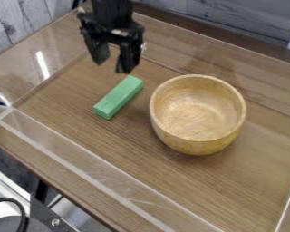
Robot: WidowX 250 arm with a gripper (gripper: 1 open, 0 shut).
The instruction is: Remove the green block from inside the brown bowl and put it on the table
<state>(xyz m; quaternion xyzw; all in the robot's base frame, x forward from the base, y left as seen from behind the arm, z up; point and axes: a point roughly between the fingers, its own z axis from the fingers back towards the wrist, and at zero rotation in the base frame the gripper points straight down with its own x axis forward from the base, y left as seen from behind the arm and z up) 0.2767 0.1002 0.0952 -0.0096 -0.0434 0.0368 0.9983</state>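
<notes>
The hand (112, 54) is open, fingers apart, above the green block (119, 97). Caution: descending off-center may push the block toward the bowl (198, 114) at three o'clock.

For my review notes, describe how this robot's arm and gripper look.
The gripper is dark, nearly black, with blocky sides and slim prongs pointing down. The part of the arm above it is dark too, cut off by the frame's top edge. Blur hides finer detail, and I can't make out any markings.
</notes>
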